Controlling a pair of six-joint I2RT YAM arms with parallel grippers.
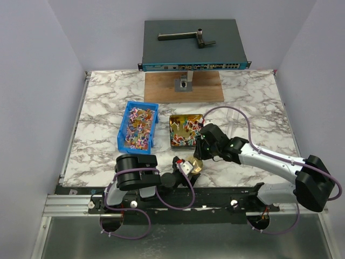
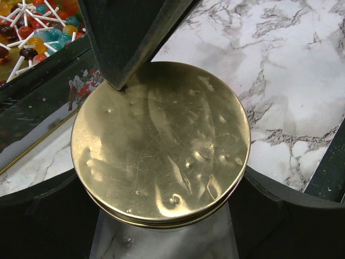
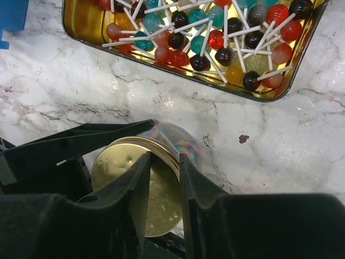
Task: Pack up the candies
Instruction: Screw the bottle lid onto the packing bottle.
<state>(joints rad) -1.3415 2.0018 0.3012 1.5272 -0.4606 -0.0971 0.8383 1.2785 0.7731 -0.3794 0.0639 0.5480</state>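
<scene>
The marbled bench (image 1: 253, 108) carries a wooden board (image 1: 161, 89) at its 12 o'clock edge, a gold tin (image 1: 170, 131) near the middle, a blue bin (image 1: 135, 150) of candies (image 1: 139, 129) at the tin's 9 o'clock, and a gold-lidded jar (image 1: 190, 165) at its 6 o'clock.

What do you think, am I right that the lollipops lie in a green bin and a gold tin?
Not quite: the bin is blue, not green, as the top view shows. The lollipops do lie in it and in the gold tin.
</scene>
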